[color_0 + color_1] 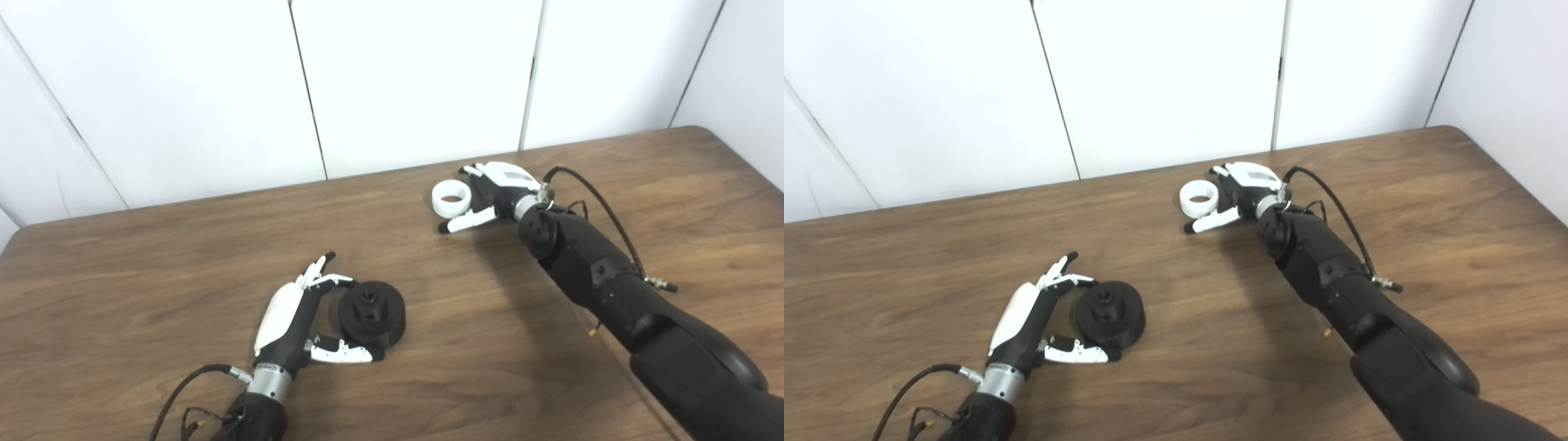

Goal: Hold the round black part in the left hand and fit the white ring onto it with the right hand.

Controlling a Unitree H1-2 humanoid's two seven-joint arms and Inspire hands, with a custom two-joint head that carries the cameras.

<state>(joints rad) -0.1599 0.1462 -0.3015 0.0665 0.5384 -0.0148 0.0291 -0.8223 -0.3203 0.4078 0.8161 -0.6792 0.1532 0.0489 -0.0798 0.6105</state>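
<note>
On the wooden table (pixel 153 257), the round black part (pixel 372 313) sits held between the left hand's thumb and bent index finger, while well beyond it the open right hand (pixel 490 196) flanks the white ring (pixel 451 198), which could skid away.

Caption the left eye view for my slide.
Left hand cups round black part; right hand reaches white ring.

One round black part (pixel 372 313), one white ring (pixel 451 198), two hands, one table (pixel 184 257).
</note>
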